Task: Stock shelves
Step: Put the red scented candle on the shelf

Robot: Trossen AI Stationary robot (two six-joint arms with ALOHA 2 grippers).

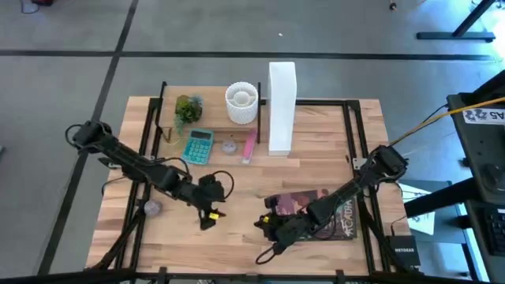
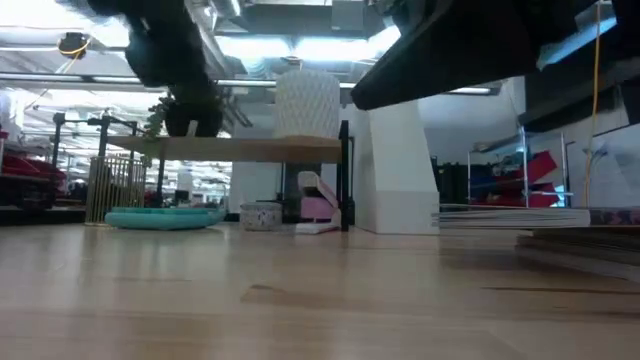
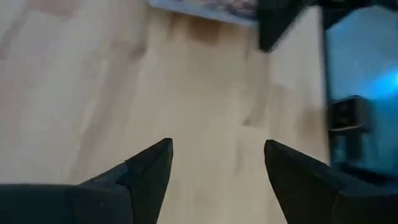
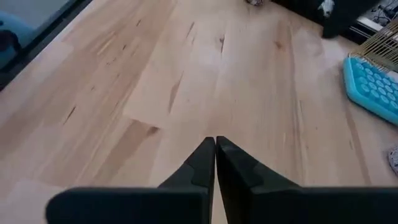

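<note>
The shelves [image 1: 211, 118] stand at the far left part of the tabletop [image 1: 245, 189], a low light-wood board on thin black posts. On the board sit a small green plant [image 1: 187, 108] toward the left and a white ribbed cup [image 1: 241, 102] toward the right. Beneath it, on the tabletop, lie a teal calculator [image 1: 198, 146], a small round grey item [image 1: 229, 146] and a pink object [image 1: 249, 147] leaning by the right post. In the low view the same things show under the board: the calculator [image 2: 165, 216], the grey item [image 2: 260, 214] and the pink object [image 2: 318, 205]. A tall white file box [image 1: 282, 106] stands just right of the shelves.

The left end effector [image 1: 208, 214] hovers over bare wood at the near middle-left of the tabletop; in its wrist view its 2 fingers [image 3: 152, 171] are spread wide apart with nothing between them. A small grey object [image 1: 151, 207] lies on the tabletop to its left, near the edge.

The right end effector [image 1: 267, 226] is at the near middle, just left of a stack of magazines [image 1: 335, 213] lying at the near right. In its wrist view its 2 fingers [image 4: 202, 163] are pressed together, holding nothing, pointing across bare wood toward the left side of the tabletop.
</note>
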